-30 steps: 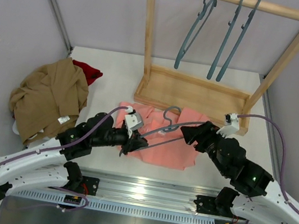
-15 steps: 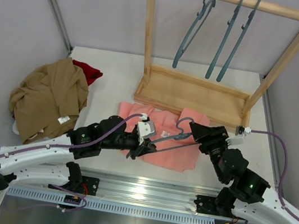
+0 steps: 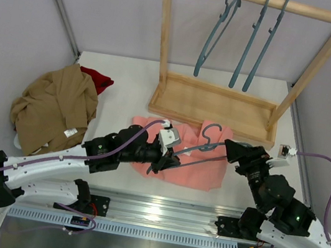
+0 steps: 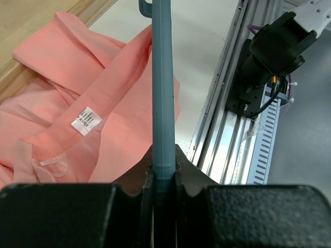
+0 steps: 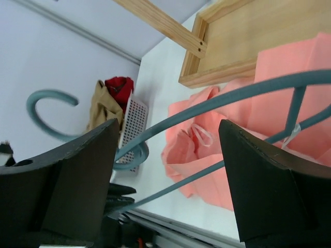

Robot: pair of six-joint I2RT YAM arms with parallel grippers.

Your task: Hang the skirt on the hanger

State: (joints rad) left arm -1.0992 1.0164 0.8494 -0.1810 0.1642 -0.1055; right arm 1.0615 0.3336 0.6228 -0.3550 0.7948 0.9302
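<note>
In front of the wooden rack (image 3: 213, 103), on the near half of the table (image 3: 127, 86): the skirt (image 3: 199, 172), crumpled and partly spread, its far edge just beside the rack's base. Through the left wrist camera, soft pink folds with a small white label (image 4: 85, 120) turned face up and a thin loop of ribbon close by. Over the cloth, slanting from lower left to upper right between the two arms, the hanger (image 3: 206, 146), hook curling up toward the rack. Not yet threaded through the skirt. At the hanger's left end, the left gripper (image 3: 165, 157), fingers (image 4: 191, 183) pressed together on the slim teal bar, pinching it firmly and pointing it straight out over the pink cloth. At the right end, the right gripper (image 3: 232, 151), fingers (image 5: 269, 191) spread wide, with the hanger's curved arm and lower bar crossing the gap; no clear touch on either finger. Up on the rack's top rail, three more hangers (image 3: 248, 46) of the same teal, side by side. Far to the left, well apart from the skirt, a heaped tan-brown garment (image 3: 54, 109), with a dark red garment (image 3: 97, 78) touching its far edge.
</note>
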